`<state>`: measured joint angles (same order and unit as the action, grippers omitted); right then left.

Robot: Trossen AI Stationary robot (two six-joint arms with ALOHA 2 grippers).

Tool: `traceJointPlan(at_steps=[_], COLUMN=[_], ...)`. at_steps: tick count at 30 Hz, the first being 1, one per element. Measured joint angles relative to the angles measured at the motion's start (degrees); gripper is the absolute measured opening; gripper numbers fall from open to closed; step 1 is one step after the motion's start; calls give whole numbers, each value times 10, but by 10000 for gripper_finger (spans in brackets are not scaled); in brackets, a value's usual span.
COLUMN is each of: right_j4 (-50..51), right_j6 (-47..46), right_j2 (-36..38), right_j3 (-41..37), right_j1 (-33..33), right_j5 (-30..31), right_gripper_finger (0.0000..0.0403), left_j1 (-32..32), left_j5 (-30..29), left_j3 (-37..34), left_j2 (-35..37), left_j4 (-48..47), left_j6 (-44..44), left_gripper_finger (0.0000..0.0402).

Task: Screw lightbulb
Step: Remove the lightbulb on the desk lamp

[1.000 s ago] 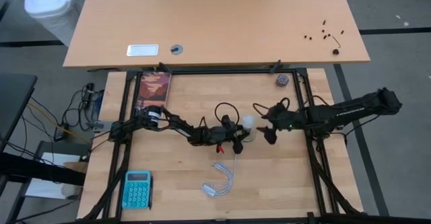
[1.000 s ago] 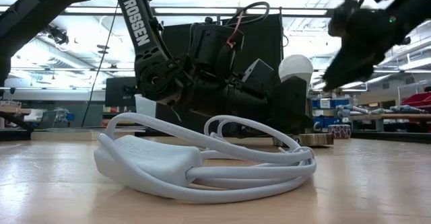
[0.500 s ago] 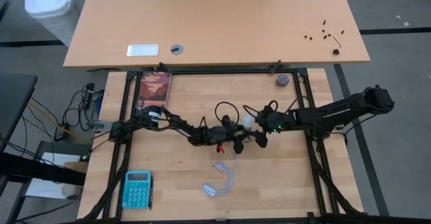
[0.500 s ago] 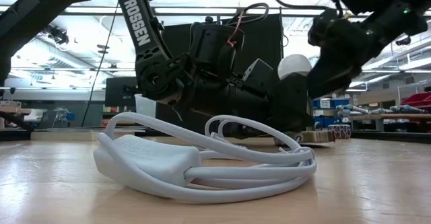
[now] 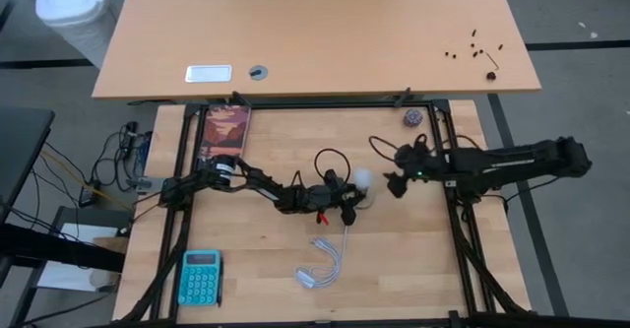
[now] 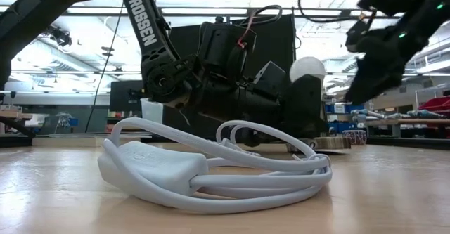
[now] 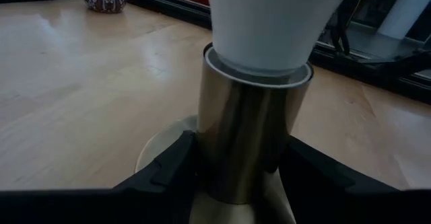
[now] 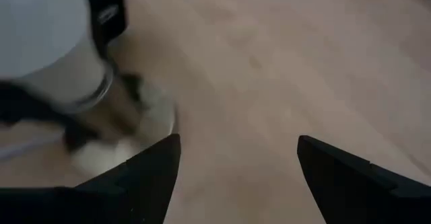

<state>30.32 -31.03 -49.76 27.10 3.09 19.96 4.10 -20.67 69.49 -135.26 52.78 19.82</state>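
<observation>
Clamping the brass socket under the lightbulb, left jaws; right jaws apart, empty, beside it.

- The lightbulb was cut off by the frame edge in my left wrist view, its dome unseen.
- My left gripper showed only finger stubs around the metal socket; its base was hidden.
- My right wrist view was blurred, the socket's foot indistinct.
</observation>
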Motion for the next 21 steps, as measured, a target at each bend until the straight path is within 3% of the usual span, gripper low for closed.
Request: traceJointPlan(at_steps=[3, 8, 21], right_j4=[48, -60, -215], right_j6=[14, 87, 117], right_j2=[38, 44, -118], right_j3=[5, 5, 6], right_j1=[-6, -21, -30], right_j5=[-34, -125, -156], right_gripper_finger=[307, 307, 307], left_j1=[1, 1, 1], left_j5=[1, 2, -3], left_j3=[0, 0, 1], left_j2=[0, 0, -1], left_j4=[1, -3, 2], left_j6=[-2, -3, 4], left_gripper_finger=[189, 189, 189])
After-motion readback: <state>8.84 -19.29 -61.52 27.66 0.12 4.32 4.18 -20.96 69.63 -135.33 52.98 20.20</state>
